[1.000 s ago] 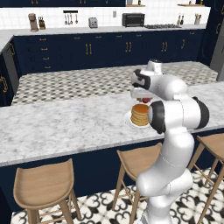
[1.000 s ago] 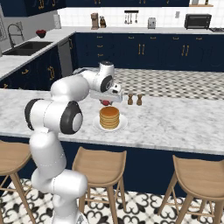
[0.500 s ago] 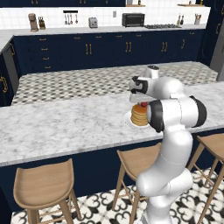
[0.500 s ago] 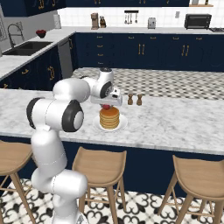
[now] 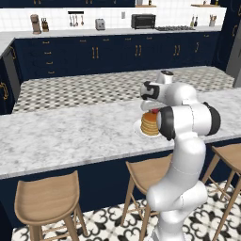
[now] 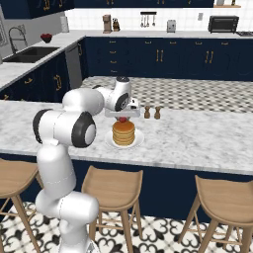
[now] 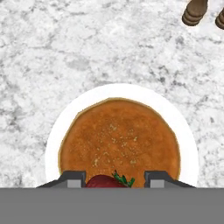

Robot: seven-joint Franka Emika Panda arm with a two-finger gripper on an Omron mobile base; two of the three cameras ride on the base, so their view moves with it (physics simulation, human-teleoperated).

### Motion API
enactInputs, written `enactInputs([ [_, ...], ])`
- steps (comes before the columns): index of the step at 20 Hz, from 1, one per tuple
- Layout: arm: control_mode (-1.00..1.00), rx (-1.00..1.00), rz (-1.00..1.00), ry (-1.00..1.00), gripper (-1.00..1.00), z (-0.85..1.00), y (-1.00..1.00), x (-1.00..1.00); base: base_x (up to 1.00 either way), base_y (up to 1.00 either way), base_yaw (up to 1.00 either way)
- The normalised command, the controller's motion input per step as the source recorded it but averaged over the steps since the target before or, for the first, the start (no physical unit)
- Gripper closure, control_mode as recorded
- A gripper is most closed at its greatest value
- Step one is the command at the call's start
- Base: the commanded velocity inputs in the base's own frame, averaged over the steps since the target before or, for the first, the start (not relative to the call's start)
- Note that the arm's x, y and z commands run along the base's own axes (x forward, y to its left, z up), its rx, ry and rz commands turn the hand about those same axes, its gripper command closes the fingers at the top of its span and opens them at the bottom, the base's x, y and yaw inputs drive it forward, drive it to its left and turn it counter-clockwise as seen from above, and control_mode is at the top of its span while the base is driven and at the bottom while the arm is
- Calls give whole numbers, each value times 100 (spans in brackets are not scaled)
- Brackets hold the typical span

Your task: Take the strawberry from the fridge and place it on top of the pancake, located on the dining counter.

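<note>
My gripper [image 7: 114, 179] hangs straight over the pancake [image 7: 120, 138], shut on the strawberry [image 7: 105, 181], whose red body and green leaves show between the two fingertips [image 7: 72, 178]. The golden stack lies on a white plate [image 7: 188, 144] on the marble dining counter [image 7: 65, 52]. From the right base view the strawberry [image 6: 122, 119] sits just above the pancake [image 6: 123, 133] under the gripper [image 6: 122, 117]. From the left, the strawberry [image 5: 154, 111] tops the pancake [image 5: 150, 124] on the dining counter [image 5: 70, 136]. A grey sliver of the fridge [image 5: 234, 52] shows at the far right.
Two brown shakers [image 6: 152, 112] stand on the counter just behind and right of the plate, one of them [image 7: 194, 12] at the hand view's top right. Wooden stools [image 6: 111, 190] line the near side. Navy cabinets and appliances run along the back wall.
The hand has come down slightly toward the pancake stack, still holding the strawberry. Plate and shakers have not moved.
</note>
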Motion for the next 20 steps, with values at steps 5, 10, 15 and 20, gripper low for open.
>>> enactInputs([
  [5, -100, -2, 12, 0, 100, -4, 3, -12, 0, 0, 0],
  [10, -100, -2, 8, -2, 100, 0, 0, -22, 0, 0, 0],
  [15, -100, -3, 8, -1, 100, -13, 3, -5, 0, 0, 0],
  [20, -100, -4, 11, -1, 100, -18, 0, 4, 0, 0, 0],
])
